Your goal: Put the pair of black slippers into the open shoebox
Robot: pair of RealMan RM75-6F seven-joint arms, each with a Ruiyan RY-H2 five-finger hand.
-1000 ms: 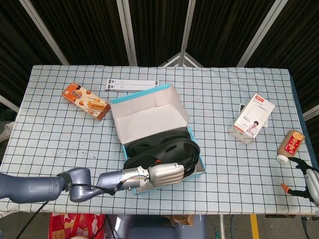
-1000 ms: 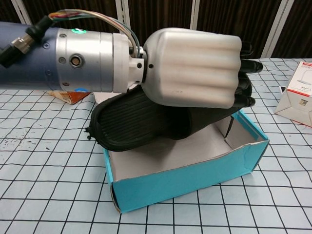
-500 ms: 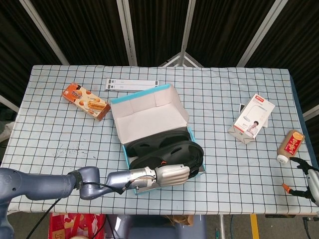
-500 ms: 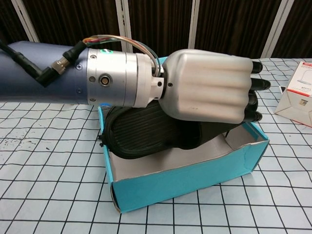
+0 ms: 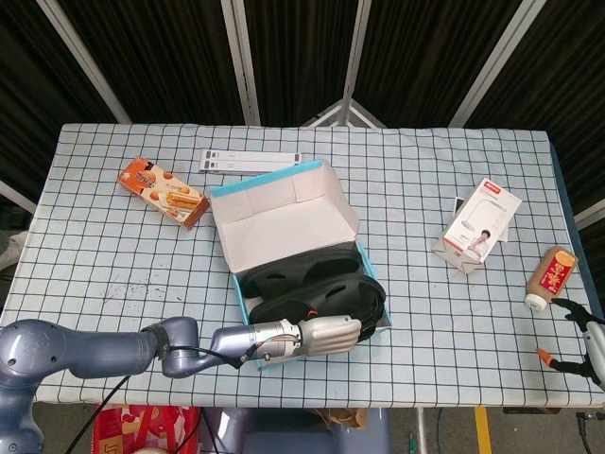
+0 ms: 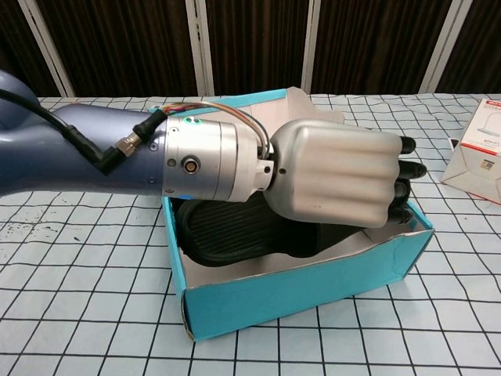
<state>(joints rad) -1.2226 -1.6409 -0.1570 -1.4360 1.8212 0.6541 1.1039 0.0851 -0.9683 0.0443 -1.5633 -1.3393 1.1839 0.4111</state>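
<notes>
The open teal shoebox (image 5: 242, 292) stands mid-table, its white lid (image 5: 282, 216) tilted back. One black slipper (image 5: 286, 274) lies inside along the far side. My left hand (image 5: 326, 333) reaches over the box's near wall and grips the second black slipper (image 5: 326, 298), which sits low inside the box. In the chest view the left hand (image 6: 337, 184) curls over the ribbed black slipper (image 6: 235, 231) just behind the teal front wall (image 6: 305, 286). My right hand (image 5: 586, 345) rests off the table's right front corner, its fingers apart and holding nothing.
An orange snack box (image 5: 163, 192) and a flat white box (image 5: 250, 161) lie at the back left. A white carton (image 5: 482, 225) stands right of the shoebox, and it also shows in the chest view as the carton (image 6: 479, 153). A small bottle (image 5: 550, 276) lies near the right edge.
My left hand has lowered the held slipper from above the box rim down into the box. The right hand has hardly moved.
</notes>
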